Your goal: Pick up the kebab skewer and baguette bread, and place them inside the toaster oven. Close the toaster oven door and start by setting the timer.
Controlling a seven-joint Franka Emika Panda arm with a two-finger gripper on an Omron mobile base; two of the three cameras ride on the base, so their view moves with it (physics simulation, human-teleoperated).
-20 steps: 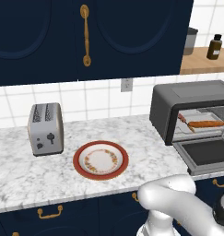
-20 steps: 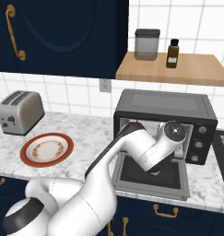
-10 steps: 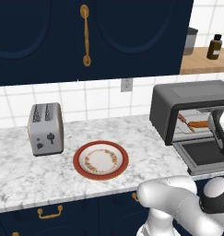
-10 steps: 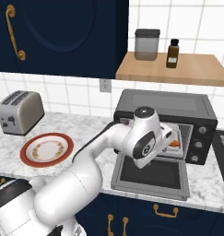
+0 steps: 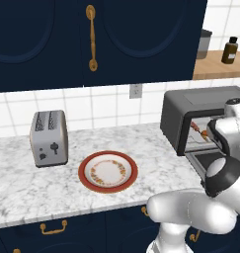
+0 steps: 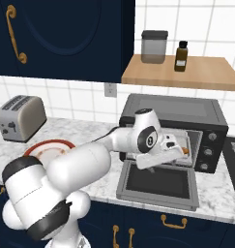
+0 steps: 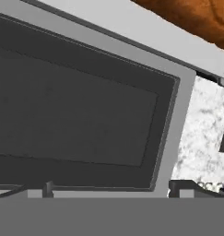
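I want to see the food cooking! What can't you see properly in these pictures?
- Kebab skewer: left base view, the oven's frame hides its left end.
- Bread: hand view, cut off by the top edge.
- Oven inside: right base view, the gripper blocks it.
- Oven knobs: too small to read.

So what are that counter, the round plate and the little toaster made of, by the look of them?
The counter looks like polished marble or an imitation: white with grey veining. The plate seems to be glazed ceramic, cream with a red rim and a patterned ring. The toaster looks like brushed metal, silver-grey with dark slots. Everything is rendered, so these are only appearances.
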